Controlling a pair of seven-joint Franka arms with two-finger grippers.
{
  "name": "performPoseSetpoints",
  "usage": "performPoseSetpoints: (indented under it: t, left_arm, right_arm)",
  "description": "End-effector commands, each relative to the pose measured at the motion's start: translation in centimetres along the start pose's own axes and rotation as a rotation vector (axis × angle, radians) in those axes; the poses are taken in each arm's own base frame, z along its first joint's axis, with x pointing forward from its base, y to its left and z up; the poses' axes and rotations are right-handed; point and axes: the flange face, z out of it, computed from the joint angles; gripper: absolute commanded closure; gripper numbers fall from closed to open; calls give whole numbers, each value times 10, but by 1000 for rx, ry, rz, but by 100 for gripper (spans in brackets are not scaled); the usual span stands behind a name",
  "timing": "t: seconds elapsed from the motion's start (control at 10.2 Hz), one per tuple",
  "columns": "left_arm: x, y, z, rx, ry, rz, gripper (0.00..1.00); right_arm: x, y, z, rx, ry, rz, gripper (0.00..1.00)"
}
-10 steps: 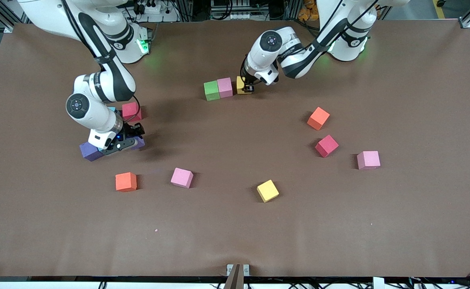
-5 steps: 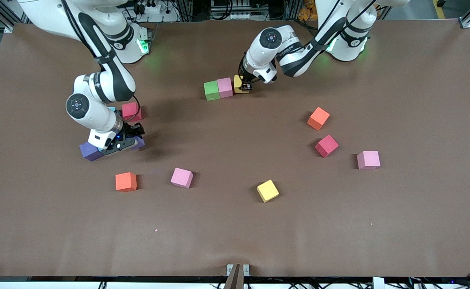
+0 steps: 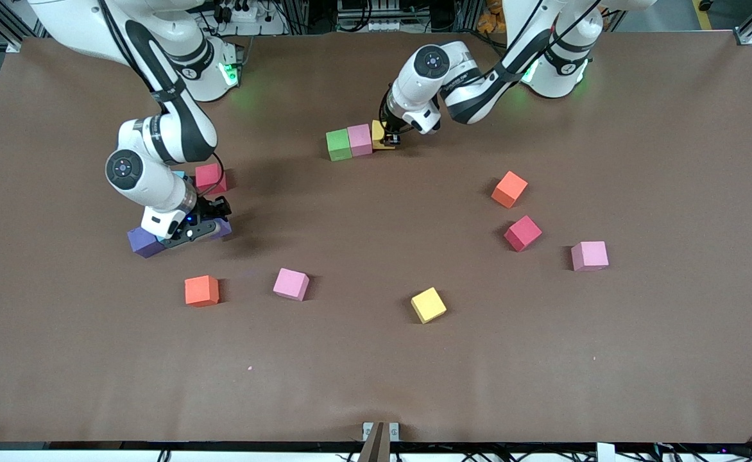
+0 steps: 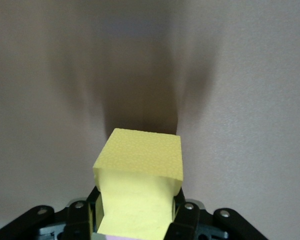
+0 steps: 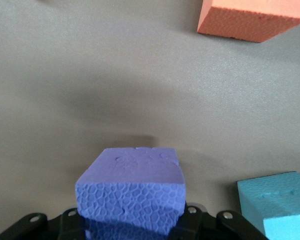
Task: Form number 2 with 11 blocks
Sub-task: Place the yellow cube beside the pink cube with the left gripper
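While both arms are down among the cubes, the scene reads so:
Surface: brown, carrying scattered blocks.
Left gripper: low at the row's end toward the left arm's base, jaws pinching a yellow block.
Right gripper: low, toward the right arm's end, jaws pinching a purple block.
Row: green block touching a pink block, the held yellow block just beside that pink one.
Beside the right gripper: second purple block, red block, light blue cube.
Mid-table: orange block, pink block, yellow block.
Left arm's end: orange block, red block, pink block, well apart.
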Motion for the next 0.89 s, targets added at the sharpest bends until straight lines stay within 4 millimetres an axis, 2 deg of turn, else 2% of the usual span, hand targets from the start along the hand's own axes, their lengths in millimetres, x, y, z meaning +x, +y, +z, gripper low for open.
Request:
performPoseSetpoints:
  t: [0.0, 0.1, 0.2, 0.3, 0.39, 0.49, 0.79]
  left_arm:
    - [-6, 7, 13, -15, 3, -32, 100]
    - [-5, 10, 16, -23, 11, -32, 89]
    - [-7, 9, 15, -27, 9, -10, 40]
    - [-10, 6, 15, -34, 12, 18, 0]
    - [-16, -11, 18, -30, 22, 53, 0]
    - [-18, -16, 15, -37, 28, 67, 0]
    - [-21, -11, -10, -72, 72, 69, 0]
  right_arm:
    - [-2, 3, -2, -5, -3, -9, 64]
    - [-2, 2, -2, -5, -3, -11, 64]
    - [-2, 3, -1, -5, -3, -9, 64]
    - [-2, 2, -1, -5, -1, -10, 64]
    - [-2, 2, -1, -5, -3, -10, 64]
    - [-2, 2, -1, -5, -3, -10, 64]
    - [-1, 1, -3, -5, 0, -8, 64]
